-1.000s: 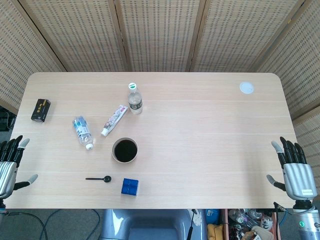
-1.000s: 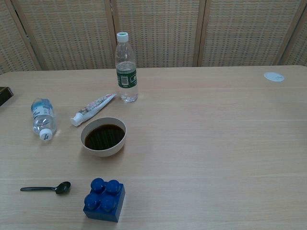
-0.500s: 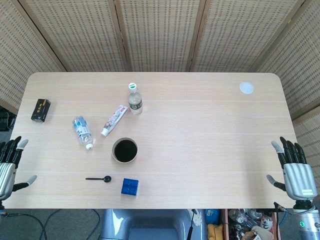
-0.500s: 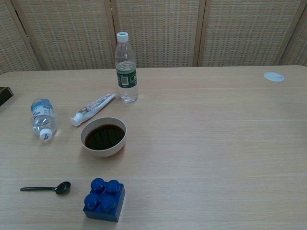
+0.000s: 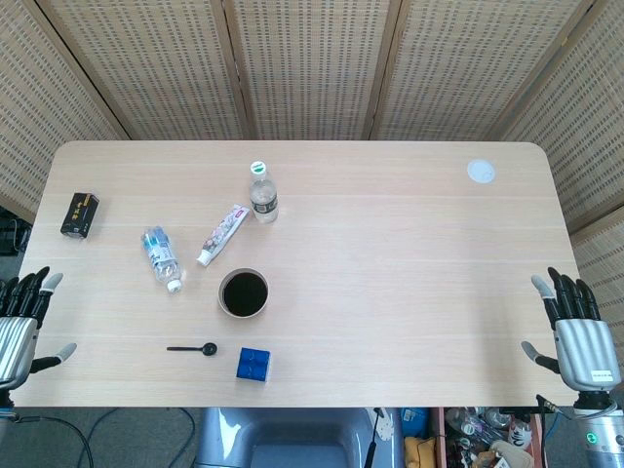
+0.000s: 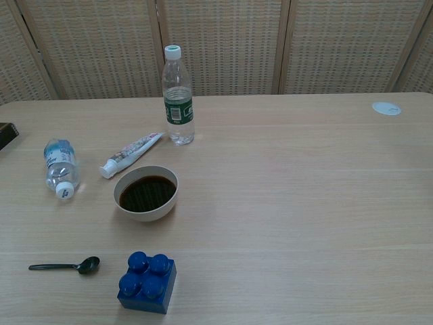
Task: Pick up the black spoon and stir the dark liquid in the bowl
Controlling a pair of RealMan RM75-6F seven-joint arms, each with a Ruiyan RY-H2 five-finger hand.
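Wooden tabletop (image 5: pixel 390 253), seen from above and from the chest. Left hand (image 5: pixel 19 327) and right hand (image 5: pixel 577 336) hover off the left and right edges near the front corners, fingers spread, holding nothing. An upright water bottle (image 6: pixel 177 95) stands toward the back edge; a smaller bottle (image 6: pixel 59 168) lies on its side nearer the left edge, a toothpaste tube (image 6: pixel 130 154) between them. The bowl (image 6: pixel 146 193) of dark liquid (image 6: pixel 147 193) sits left of centre. A blue building block (image 6: pixel 147 282) and the black spoon (image 6: pixel 65 265), apart, lie by the front edge.
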